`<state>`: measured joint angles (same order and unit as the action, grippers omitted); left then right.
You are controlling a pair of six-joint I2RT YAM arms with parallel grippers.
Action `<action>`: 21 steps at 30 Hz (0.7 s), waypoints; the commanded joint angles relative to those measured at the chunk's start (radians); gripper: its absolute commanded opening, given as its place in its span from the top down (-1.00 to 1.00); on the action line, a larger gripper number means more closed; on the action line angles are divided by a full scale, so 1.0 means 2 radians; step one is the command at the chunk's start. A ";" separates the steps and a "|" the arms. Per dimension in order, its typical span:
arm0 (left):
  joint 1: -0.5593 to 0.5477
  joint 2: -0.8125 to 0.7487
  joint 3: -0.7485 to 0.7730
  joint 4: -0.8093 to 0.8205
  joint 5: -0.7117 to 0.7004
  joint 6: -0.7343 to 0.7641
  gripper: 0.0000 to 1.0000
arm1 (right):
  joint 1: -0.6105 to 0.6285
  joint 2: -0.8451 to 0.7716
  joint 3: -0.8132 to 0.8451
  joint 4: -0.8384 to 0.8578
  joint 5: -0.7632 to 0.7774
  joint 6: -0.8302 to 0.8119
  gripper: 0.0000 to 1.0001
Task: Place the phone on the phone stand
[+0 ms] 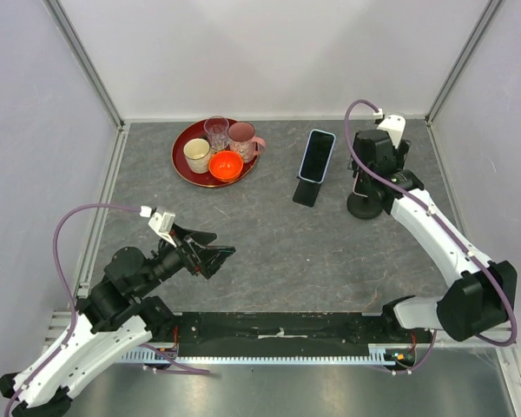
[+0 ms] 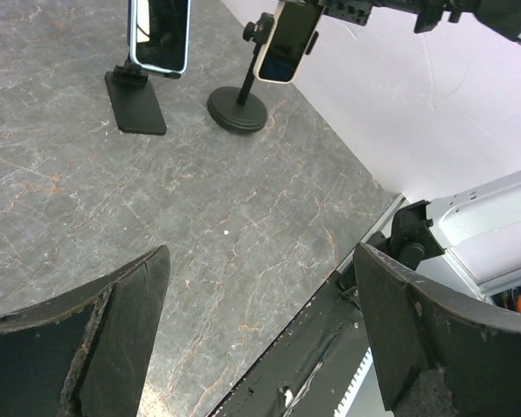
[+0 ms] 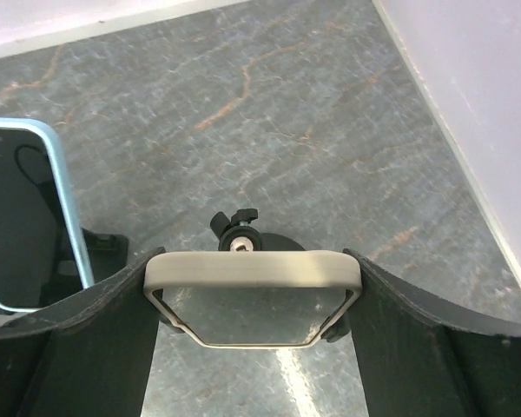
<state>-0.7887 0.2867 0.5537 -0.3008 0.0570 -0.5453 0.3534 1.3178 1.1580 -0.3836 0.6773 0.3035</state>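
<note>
The right jaws grasp the beige-cased phone [image 3: 252, 269] by its side edges, holding it upright at the head of the round-base stand [image 1: 365, 207], far right on the surface [image 1: 278, 261]; can't tell if it is seated. The left jaws are released wide with nothing in them, hovering over the near left. Just left of the round-base stand, a blue-cased phone [image 1: 317, 156] leans on a flat black stand [image 1: 306, 193]. Far left of centre, a red tray [image 1: 181, 156] carries cups [image 1: 196, 155].
</note>
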 commanded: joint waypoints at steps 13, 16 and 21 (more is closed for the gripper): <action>-0.001 -0.011 0.016 -0.007 0.004 -0.010 -0.83 | -0.001 -0.003 -0.021 0.188 -0.037 0.036 1.00; -0.001 -0.011 0.015 -0.008 0.003 -0.012 -0.83 | 0.006 -0.008 -0.042 0.209 -0.020 0.034 1.00; -0.001 -0.006 0.012 -0.001 0.002 -0.018 -0.82 | 0.012 -0.014 -0.068 0.226 -0.005 0.035 1.00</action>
<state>-0.7887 0.2596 0.5564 -0.3218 0.0547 -0.5510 0.3664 1.3331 1.0317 -0.0875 0.6113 0.3481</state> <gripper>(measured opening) 0.916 0.829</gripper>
